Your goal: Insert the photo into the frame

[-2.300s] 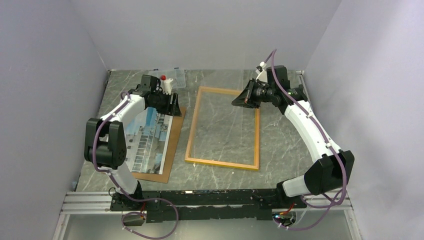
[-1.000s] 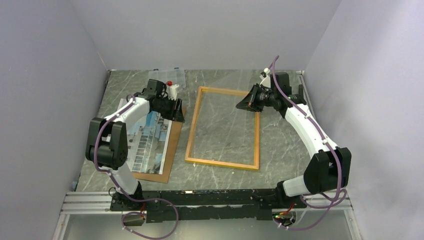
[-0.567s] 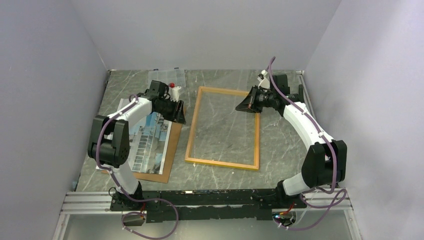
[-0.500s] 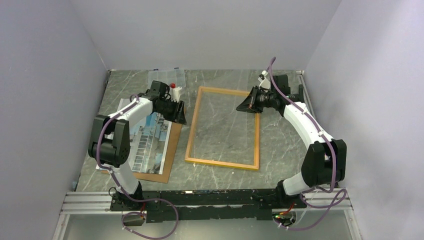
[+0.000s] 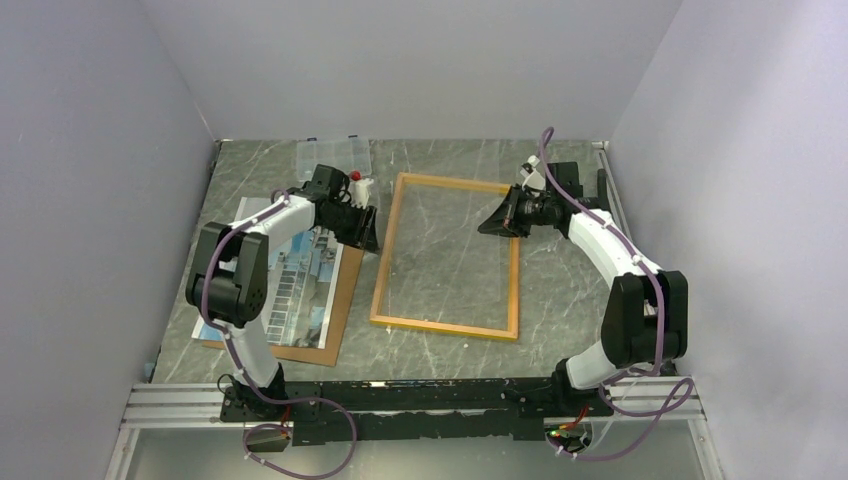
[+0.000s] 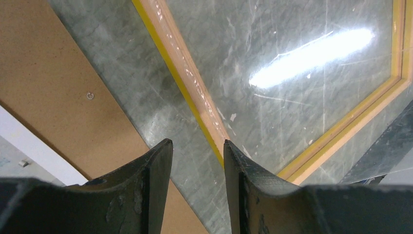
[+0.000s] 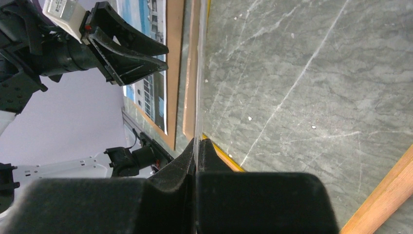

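Apparently the frame (image 6: 182, 73) lies just beneath the left tool (image 6: 197, 145).

Left of the frame (image 5: 445, 328), the left arm (image 5: 280, 212) hides the far end of the photo (image 5: 300, 295); beyond the frame's far left corner, the contents of the clear box (image 5: 335, 155) are too small to tell.

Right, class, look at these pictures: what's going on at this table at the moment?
The right gripper, jaws shut, pinches what looks like a thin clear sheet, seen edge-on, over the far right part of the frame. The frame lies flat on the table. The left gripper hangs just above the frame's left rail with its jaws apart, holding nothing. The photo lies on the brown backing board to the left of the frame, not yet in it.
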